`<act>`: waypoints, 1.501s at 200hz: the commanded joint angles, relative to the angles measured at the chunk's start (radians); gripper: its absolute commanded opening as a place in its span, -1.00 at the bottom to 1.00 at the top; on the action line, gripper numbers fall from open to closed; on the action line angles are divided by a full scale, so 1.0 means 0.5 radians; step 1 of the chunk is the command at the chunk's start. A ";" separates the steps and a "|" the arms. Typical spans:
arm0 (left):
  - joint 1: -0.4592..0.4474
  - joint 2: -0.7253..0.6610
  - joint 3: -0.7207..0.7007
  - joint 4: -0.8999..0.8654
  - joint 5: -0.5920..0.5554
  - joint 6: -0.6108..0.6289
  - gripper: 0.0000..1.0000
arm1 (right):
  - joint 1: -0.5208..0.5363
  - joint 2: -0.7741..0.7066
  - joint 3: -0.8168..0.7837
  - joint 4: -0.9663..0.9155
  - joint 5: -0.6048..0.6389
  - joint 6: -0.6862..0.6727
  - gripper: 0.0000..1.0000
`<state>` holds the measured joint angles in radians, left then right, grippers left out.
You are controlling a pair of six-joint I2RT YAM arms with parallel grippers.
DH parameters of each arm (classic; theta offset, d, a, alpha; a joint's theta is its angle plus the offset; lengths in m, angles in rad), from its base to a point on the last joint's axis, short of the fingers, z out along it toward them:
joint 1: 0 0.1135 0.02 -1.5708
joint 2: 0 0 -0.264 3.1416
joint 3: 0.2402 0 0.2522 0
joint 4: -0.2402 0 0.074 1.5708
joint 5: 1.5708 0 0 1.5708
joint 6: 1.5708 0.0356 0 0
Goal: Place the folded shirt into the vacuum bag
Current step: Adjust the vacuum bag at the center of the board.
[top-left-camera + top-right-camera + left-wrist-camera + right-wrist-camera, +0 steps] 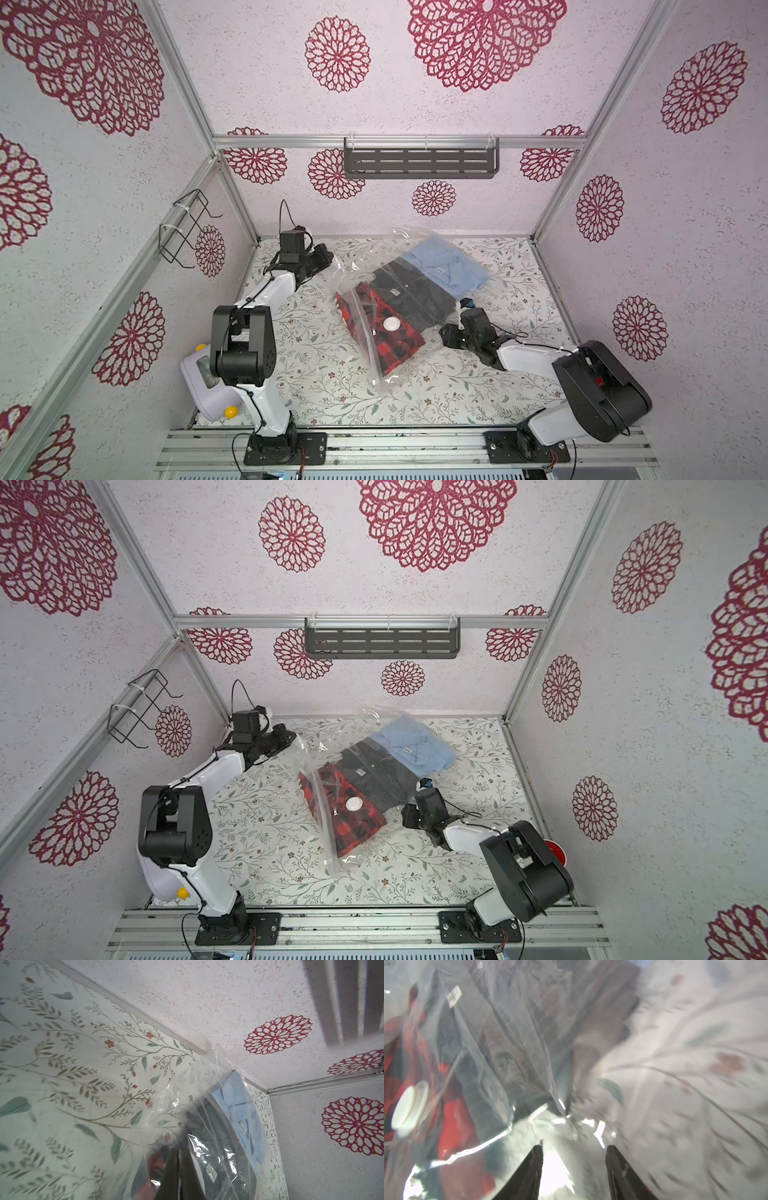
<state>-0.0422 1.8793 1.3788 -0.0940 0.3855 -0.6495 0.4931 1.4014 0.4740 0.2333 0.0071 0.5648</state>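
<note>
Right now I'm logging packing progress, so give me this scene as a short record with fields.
vacuum bag: clear, lying on the floral table, white valve on top
contents: red-black plaid shirt under the valve, dark shirt beside it
light blue shirt: at the bag's far end, plastic over part of it; how far in, unclear
left jaws: shut on the bag's edge
right jaws: apart, at the plastic beside the dark shirt
</note>
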 commanded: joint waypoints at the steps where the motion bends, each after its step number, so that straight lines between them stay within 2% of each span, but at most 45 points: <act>1: -0.024 0.113 0.192 -0.009 0.050 0.091 -1.00 | -0.030 -0.269 -0.060 -0.019 0.002 0.032 0.07; 34: 0.066 0.123 0.326 -0.103 -0.090 0.173 -1.00 | -0.070 -0.589 -0.059 -0.070 -0.074 -0.023 0.12; 72: 0.286 -0.006 0.301 -0.267 -0.154 0.140 -0.99 | -0.112 -0.683 -0.013 -0.093 -0.176 -0.067 0.18; 80: 0.327 -0.063 0.282 -0.329 -0.203 0.144 -0.79 | -0.117 -0.688 -0.005 -0.092 -0.195 -0.073 0.20; 88: 0.359 -0.125 0.263 -0.415 -0.268 0.146 -0.44 | -0.122 -0.697 0.000 -0.092 -0.212 -0.076 0.22; 95: 0.379 -0.182 0.245 -0.495 -0.344 0.155 -0.20 | -0.131 -0.700 0.005 -0.092 -0.224 -0.081 0.24; 107: 0.394 -0.292 0.227 -0.639 -0.481 0.178 0.09 | -0.142 -0.700 0.017 -0.090 -0.246 -0.095 0.28; 134: 0.354 -0.547 0.129 -0.805 -0.622 0.195 0.41 | -0.192 -0.662 0.051 -0.046 -0.329 -0.126 0.38; 161: 0.152 -0.720 0.039 -0.888 -0.732 0.212 0.61 | -0.271 -0.536 0.123 0.059 -0.484 -0.134 0.46; 185: -0.075 -0.737 -0.068 -0.846 -0.631 0.157 0.66 | -0.389 -0.360 0.189 0.206 -0.650 -0.104 0.58; 219: -0.363 -0.569 -0.230 -0.675 -0.558 0.071 0.67 | -0.575 0.031 0.397 0.421 -0.905 -0.047 0.71; 253: -0.498 -0.401 -0.504 -0.483 -0.539 -0.034 0.66 | -0.639 0.475 0.719 0.474 -1.063 -0.061 0.98; 280: -0.521 -0.410 -0.781 -0.337 -0.594 -0.097 0.67 | -0.639 0.777 0.904 0.533 -1.116 -0.072 0.99; 300: -0.507 -0.404 -0.884 -0.295 -0.695 -0.076 0.68 | -0.636 0.968 0.956 0.548 -1.111 -0.055 0.99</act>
<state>-0.3027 1.6890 0.9737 -0.3271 0.0971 -0.6739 0.1745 1.8103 0.9138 0.4690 -0.5034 0.5350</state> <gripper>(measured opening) 0.837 0.993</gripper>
